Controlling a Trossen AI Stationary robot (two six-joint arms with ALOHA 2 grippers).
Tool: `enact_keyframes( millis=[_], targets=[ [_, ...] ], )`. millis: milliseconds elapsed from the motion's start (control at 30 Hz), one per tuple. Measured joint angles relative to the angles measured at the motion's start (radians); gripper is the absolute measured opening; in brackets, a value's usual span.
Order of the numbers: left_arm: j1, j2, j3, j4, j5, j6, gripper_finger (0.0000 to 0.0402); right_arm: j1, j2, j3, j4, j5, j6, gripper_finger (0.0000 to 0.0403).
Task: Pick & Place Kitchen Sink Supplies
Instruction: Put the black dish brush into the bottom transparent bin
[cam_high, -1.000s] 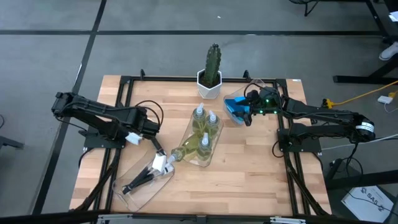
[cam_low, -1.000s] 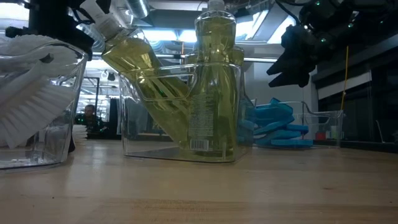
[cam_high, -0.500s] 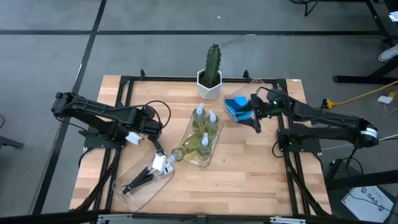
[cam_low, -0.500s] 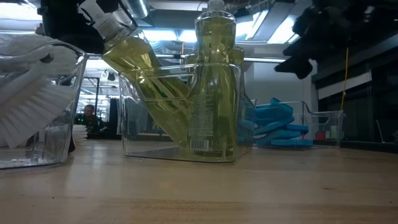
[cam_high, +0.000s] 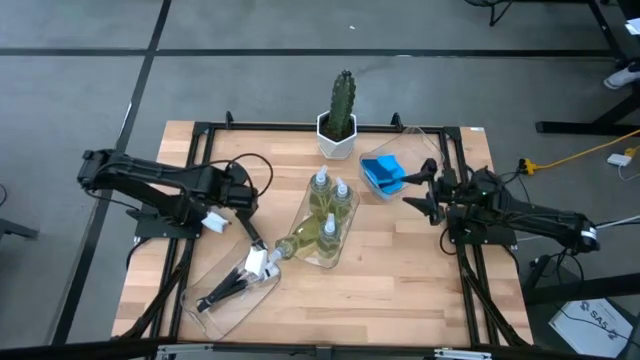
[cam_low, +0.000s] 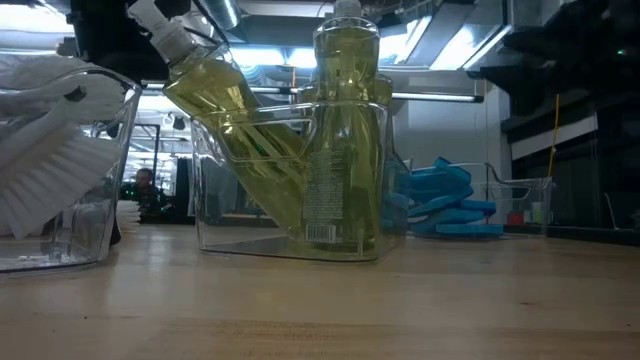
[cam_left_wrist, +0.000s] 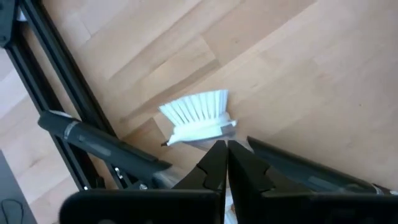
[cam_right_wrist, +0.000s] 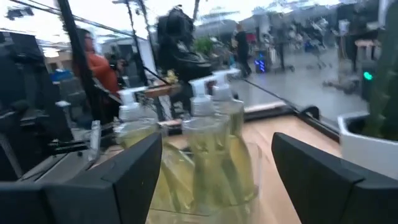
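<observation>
Fingers of your left gripper (cam_left_wrist: 226, 163) are clenched on nothing above the brush (cam_left_wrist: 198, 117). Your right gripper (cam_high: 425, 190) waits spread beside the sponges (cam_high: 381, 173), likely between picks.

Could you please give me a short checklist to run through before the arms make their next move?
1. Right gripper empty, jaws open: ok; it sits beside the blue sponges, not touching them.
2. Left gripper jaws shut, nothing between them: ok; a brush lies just ahead of it.
3. Bottles seated in their clear tray: not ok; one bottle leans steeply, its neck over the tray's rim.
4. Sponges stacked in their own tray: ok.
5. Brushes inside the front-left tray: not ok; one lies on the table behind it.
6. Cactus upright, away from both arms: ok.
</observation>
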Motion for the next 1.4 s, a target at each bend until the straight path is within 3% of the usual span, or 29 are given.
enact_keyframes(
  millis=[133, 567, 800, 1400],
  targets=[
    [0.014, -0.012, 0.000, 0.024, 0.000, 0.043, 0.0002, 0.041, -0.061, -0.040, -0.034, 0.031, -0.014, 0.0300],
    [0.029, -0.077, 0.000, 0.174, -0.002, 0.196, 0.0002, 0.127, -0.161, -0.104, -0.142, 0.319, -0.139, 0.0300],
    [0.029, -0.134, 0.000, 0.304, 0.058, 0.369, 0.0002, 0.127, -0.161, -0.104, -0.174, 0.323, 0.010, 0.0300],
    [0.029, -0.167, -0.135, 0.358, 0.046, 0.320, 0.0004, 0.126, -0.161, -0.103, -0.172, 0.356, 0.171, 0.0300]
  ],
)
